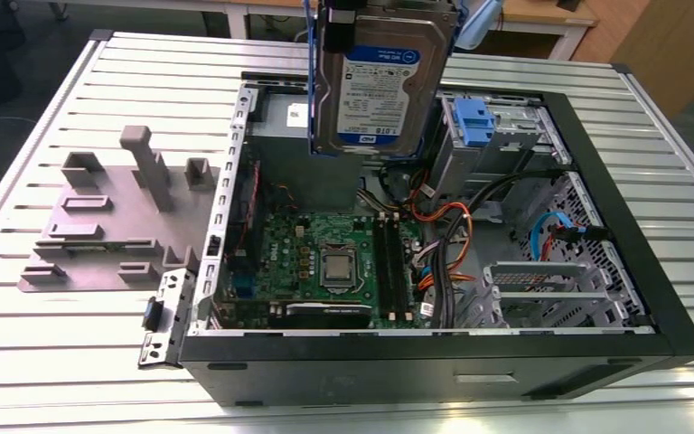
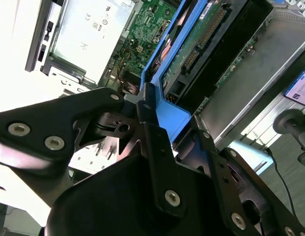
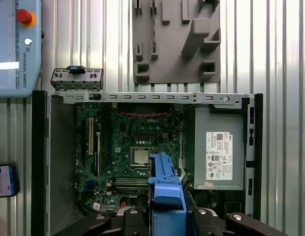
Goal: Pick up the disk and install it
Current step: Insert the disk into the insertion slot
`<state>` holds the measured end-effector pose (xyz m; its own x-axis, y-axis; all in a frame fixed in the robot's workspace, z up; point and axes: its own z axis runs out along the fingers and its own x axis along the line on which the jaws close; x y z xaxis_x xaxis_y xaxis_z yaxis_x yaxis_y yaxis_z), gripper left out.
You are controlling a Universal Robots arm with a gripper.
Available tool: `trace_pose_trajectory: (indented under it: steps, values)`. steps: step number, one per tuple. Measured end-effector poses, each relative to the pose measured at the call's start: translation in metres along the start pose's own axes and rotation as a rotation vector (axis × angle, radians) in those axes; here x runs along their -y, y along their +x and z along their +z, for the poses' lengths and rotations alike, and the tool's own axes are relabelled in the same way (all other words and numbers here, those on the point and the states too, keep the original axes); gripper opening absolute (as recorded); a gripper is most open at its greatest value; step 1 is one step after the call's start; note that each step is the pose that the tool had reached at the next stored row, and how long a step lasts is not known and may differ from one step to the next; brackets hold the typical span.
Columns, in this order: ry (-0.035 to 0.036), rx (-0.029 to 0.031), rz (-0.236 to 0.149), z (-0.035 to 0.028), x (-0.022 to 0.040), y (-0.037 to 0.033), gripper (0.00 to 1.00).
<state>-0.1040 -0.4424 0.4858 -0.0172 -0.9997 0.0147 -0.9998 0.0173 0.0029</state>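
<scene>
The disk [image 1: 383, 81], a silver hard drive with a white-and-blue label and blue carrier rails, hangs upright above the back of the open computer case [image 1: 672, 298]. It sits high over the motherboard [image 1: 323, 262], touching nothing below. In both wrist views my gripper [image 2: 151, 105] [image 3: 165, 214] is shut on the blue carrier end [image 2: 167, 115] [image 3: 165, 189] of the disk, and the black fingers [image 2: 69, 123] press it from both sides. In the second wrist view the disk's green circuit side [image 2: 192, 49] faces sideways.
A grey slotted stand [image 1: 118, 217] [image 3: 177, 39] lies on the slatted table at the exterior view's left of the case. Inside the case are a drive bay with a blue clip [image 1: 473, 122], bundled cables [image 1: 444, 235] and a power supply [image 3: 219, 152]. A pendant with a red button [image 3: 24, 17] lies beside the case.
</scene>
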Motion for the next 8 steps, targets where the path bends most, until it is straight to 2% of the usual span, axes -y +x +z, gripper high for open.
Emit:
trace_pose_trajectory:
  steps: [8]
  values:
    - [-0.0001,-0.0001,0.0,-0.0001,0.0002,0.0002,0.36]
